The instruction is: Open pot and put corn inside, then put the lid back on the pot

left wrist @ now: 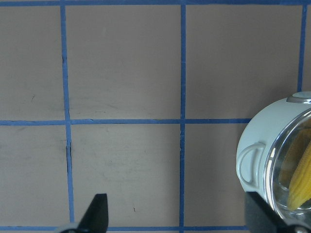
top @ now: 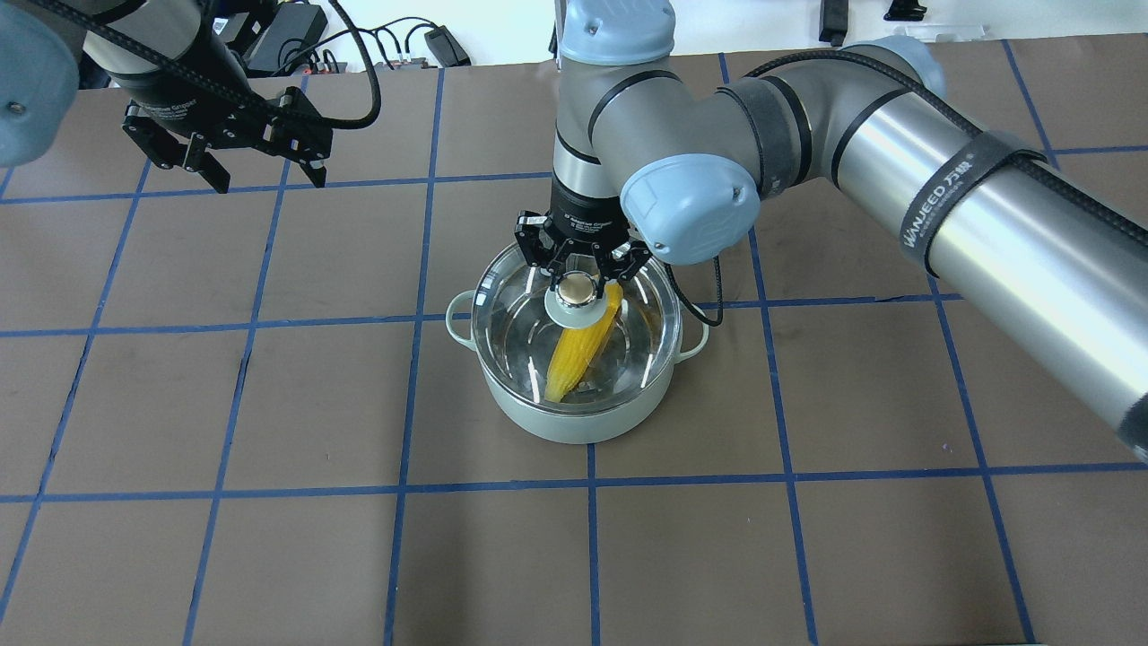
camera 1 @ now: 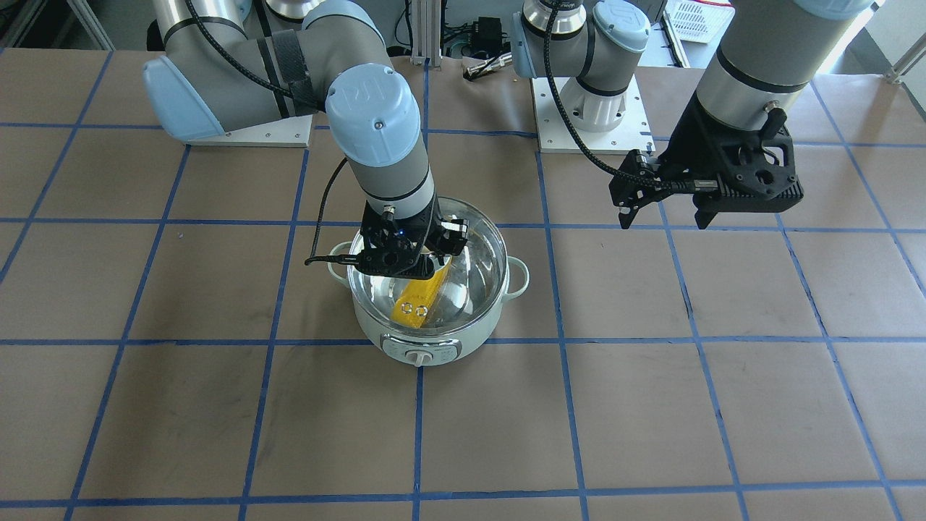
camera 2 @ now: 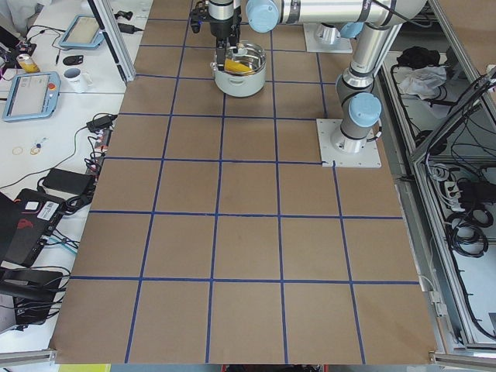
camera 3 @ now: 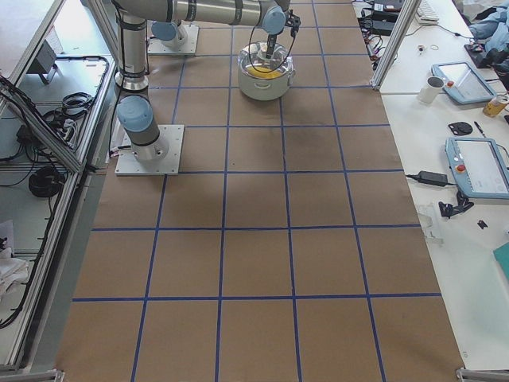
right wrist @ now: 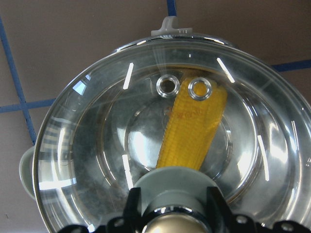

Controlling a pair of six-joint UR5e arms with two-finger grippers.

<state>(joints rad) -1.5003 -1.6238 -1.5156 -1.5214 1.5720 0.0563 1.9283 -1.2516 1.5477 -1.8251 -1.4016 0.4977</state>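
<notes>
The mint-green pot [camera 1: 434, 347] stands mid-table with its dial facing the front camera. The yellow corn [top: 574, 350] lies slanted inside it. The clear glass lid [top: 507, 314] sits over the pot's rim, and I cannot tell if it rests fully on it. My right gripper [top: 577, 285] reaches straight down and is shut on the lid's shiny knob [right wrist: 170, 224]. The right wrist view shows its fingers [right wrist: 133, 206] on either side of the knob, with the corn [right wrist: 194, 131] and two vent holes [right wrist: 167, 86] seen through the glass. My left gripper [top: 269, 184] hangs open and empty above the table, away from the pot [left wrist: 252, 150].
The arms' white base plates [camera 1: 593, 123] are bolted to the table's back edge. A white basket [camera 1: 691, 18] sits behind the table. Side benches hold tablets [camera 3: 477, 167] and a mug [camera 3: 433, 87]. The brown table surface [top: 269, 404] carries a blue tape grid.
</notes>
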